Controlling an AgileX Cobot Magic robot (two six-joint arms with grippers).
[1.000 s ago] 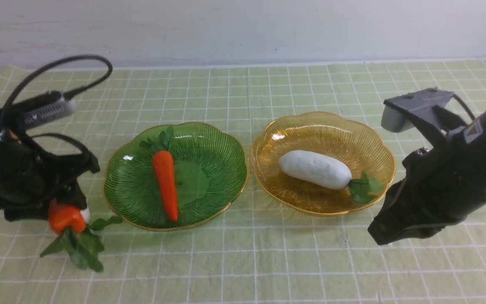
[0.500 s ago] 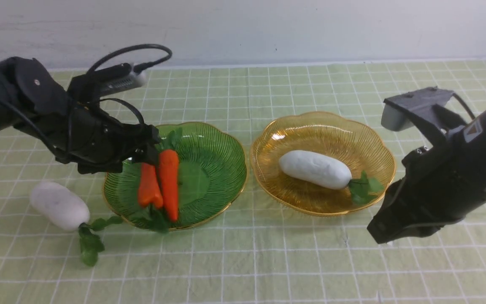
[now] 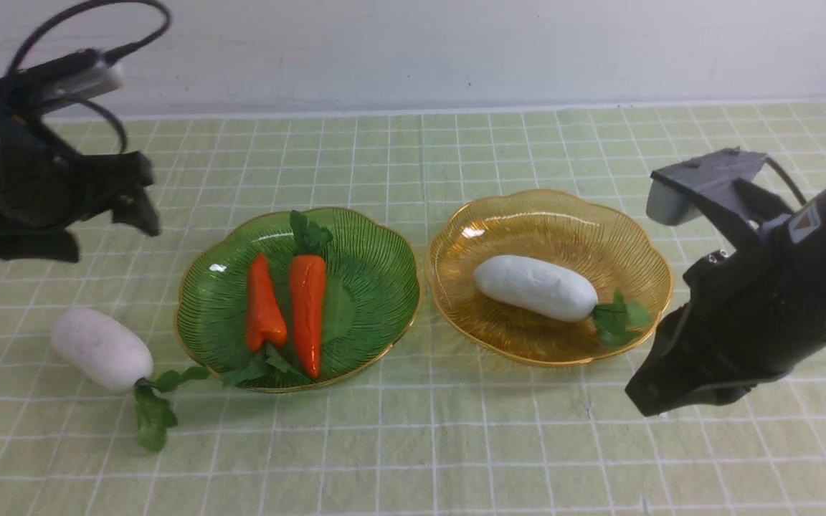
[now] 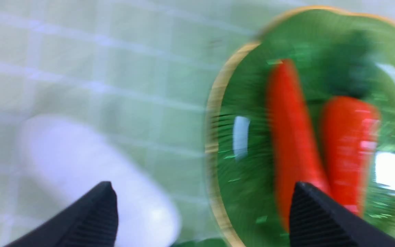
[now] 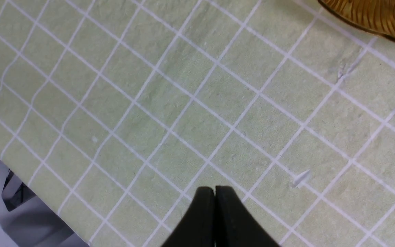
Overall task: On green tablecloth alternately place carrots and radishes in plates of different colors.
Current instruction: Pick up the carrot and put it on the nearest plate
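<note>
The desk is covered by the green tablecloth (image 3: 456,444), pale with a white grid. 2 plates are set side by side near its middle, close together: the green plate (image 3: 373,265) on the robot's left and the amber plate (image 3: 528,215) on its right.

In the green plate 2 carrots are laid just beside each other, nearly parallel. The shorter carrot (image 3: 264,304) is on the left, with its leaves toward the near rim. The longer carrot (image 3: 307,312) is on the right, with its leaves toward the far rim and its tip pointing nearer.

1 radish (image 3: 535,287) is laid across the amber plate, its leaf tuft toward the near right rim. The other radish (image 3: 101,349) is left on the cloth, outside the green plate and to its left, and its leaves trail toward that plate's near rim.

The left arm (image 3: 26,186) is held above the cloth, left of the green plate and farther back. Its jaws are spread wide and nothing is gripped. The left wrist view is blurred; there the black fingertips (image 4: 98,212) stand far apart.

The right arm (image 3: 779,301) is held well above the cloth, right of the amber plate. Its jaws are pressed together over bare cloth, with nothing between them.
</note>
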